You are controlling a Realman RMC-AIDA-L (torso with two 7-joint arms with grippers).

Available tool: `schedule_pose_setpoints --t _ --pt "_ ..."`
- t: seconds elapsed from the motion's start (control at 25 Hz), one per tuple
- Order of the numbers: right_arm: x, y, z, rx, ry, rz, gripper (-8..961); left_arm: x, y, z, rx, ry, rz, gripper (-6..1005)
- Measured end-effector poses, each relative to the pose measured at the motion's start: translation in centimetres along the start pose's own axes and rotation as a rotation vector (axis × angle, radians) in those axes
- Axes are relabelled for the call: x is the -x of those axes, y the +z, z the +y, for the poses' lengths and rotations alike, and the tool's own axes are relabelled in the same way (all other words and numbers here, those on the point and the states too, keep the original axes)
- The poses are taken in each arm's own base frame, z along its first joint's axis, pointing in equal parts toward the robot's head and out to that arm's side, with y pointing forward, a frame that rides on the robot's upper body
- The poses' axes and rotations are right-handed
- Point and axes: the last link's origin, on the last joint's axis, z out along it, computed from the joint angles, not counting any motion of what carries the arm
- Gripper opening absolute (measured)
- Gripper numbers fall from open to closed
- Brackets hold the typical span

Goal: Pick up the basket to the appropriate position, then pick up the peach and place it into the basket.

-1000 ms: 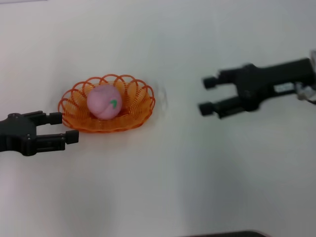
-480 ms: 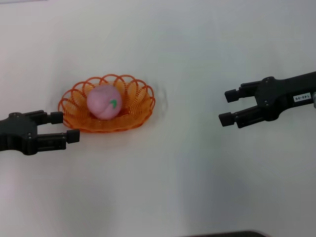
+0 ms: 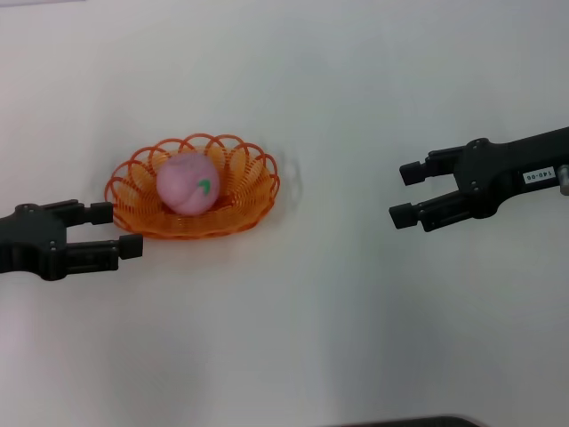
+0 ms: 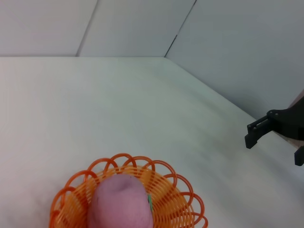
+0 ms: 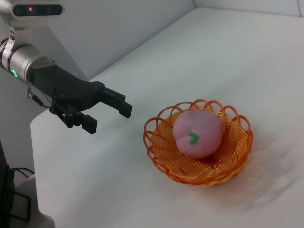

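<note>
The orange wire basket [image 3: 240, 200] stands on the white table, left of centre. The pink peach [image 3: 188, 183] with its green leaf mark lies inside it. Both also show in the right wrist view, basket [image 5: 161, 154] and peach [image 5: 197, 133], and in the left wrist view, basket [image 4: 171, 202] and peach [image 4: 121, 204]. My left gripper [image 3: 122, 229] is open and empty, just left of the basket's rim, not touching it. My right gripper [image 3: 402, 194] is open and empty, well to the right of the basket, above the table.
The white table [image 3: 293, 338] stretches all around the basket. A dark edge [image 3: 409, 422] shows at the bottom of the head view. The table's near corner [image 5: 38, 126] shows in the right wrist view, beside my left gripper [image 5: 111, 114].
My right gripper has drawn back to the right, away from the basket, then settled. The left gripper, basket and peach have not moved.
</note>
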Motion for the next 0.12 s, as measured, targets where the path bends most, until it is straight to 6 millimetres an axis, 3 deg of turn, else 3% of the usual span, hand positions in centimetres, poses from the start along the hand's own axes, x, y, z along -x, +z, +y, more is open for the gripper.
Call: schedule_pose_setpoints --t 0.12 --pt "0.06 -0.02 0.0 -0.001 -0.002 -0.001 925 0.02 0.01 0.03 0.002 -0.004 -0.002 861"
